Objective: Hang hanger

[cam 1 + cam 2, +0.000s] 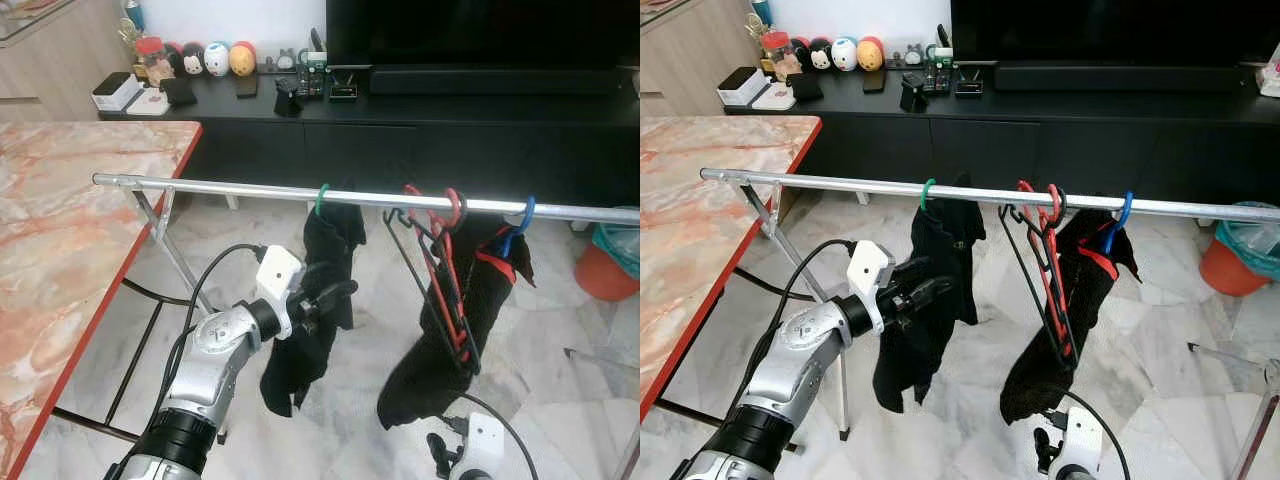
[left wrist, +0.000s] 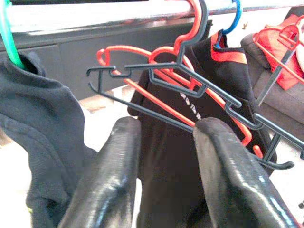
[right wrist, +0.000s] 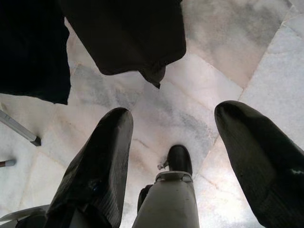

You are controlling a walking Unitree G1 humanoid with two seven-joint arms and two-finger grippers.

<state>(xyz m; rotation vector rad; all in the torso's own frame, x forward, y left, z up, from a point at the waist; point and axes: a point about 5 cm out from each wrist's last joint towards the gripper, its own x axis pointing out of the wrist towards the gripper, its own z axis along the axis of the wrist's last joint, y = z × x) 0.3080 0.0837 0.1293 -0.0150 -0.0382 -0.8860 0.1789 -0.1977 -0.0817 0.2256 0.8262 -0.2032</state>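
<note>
The right gripper [image 3: 173, 156] hangs low, fingers spread, over marble floor [image 3: 266, 57]. The left gripper [image 2: 164, 175], parted and empty, sits beside the dark shirt [image 1: 315, 300] on a green hanger [image 1: 321, 199]. Its wrist view shows bare red and black hangers [image 2: 190, 90] tangled ahead, hooked on the rail [image 1: 250, 189] before a second shirt [image 1: 450, 330]. Beyond: the TV console [image 1: 400, 110].

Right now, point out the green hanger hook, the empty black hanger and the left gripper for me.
green hanger hook [image 1: 321, 199], left eye view, on the curve over the rail.
empty black hanger [image 2: 199, 85], left wrist view, on its upper bar.
left gripper [image 2: 164, 161], left wrist view, midway between its open fingertips.
</note>
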